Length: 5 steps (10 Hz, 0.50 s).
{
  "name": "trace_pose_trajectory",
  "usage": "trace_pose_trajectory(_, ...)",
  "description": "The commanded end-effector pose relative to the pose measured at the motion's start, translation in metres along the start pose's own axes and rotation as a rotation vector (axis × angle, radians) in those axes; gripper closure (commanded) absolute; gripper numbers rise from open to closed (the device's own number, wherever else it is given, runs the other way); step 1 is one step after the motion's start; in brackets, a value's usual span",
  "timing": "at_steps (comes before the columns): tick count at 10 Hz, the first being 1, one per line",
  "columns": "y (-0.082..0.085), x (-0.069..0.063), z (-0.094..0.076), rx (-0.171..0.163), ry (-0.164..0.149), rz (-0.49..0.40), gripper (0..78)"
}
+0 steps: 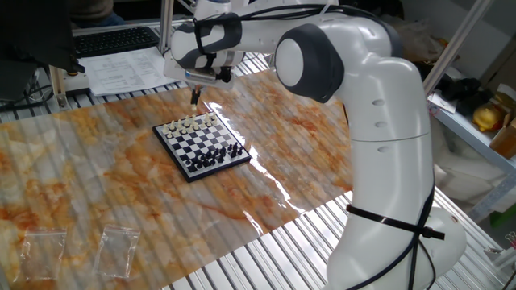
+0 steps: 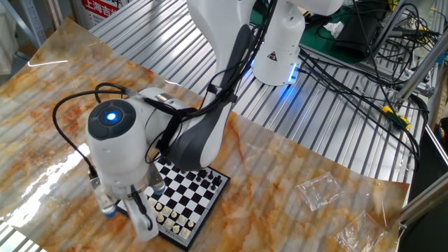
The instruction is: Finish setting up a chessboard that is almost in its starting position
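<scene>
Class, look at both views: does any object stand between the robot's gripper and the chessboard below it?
A cream chess piece does, held at the fingertips. The gripper hangs in open air above the far edge of the chessboard, by its cream pieces. The clear plastic bags lie far off.
</scene>
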<state>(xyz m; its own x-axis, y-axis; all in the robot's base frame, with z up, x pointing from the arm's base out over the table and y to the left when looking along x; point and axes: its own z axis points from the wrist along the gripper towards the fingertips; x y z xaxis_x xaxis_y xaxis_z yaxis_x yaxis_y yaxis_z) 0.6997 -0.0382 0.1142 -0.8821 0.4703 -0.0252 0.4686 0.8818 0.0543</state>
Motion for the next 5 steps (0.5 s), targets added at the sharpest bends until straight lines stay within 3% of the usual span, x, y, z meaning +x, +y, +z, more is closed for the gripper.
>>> trace_pose_trajectory(1, -0.0026, 0.0077, -0.0017, -0.01, 0.0, 0.0, 76.4)
trace_pose_trajectory(5, -0.0077, 0.0161, 0.0002, -0.011, 0.0, -0.011, 76.4)
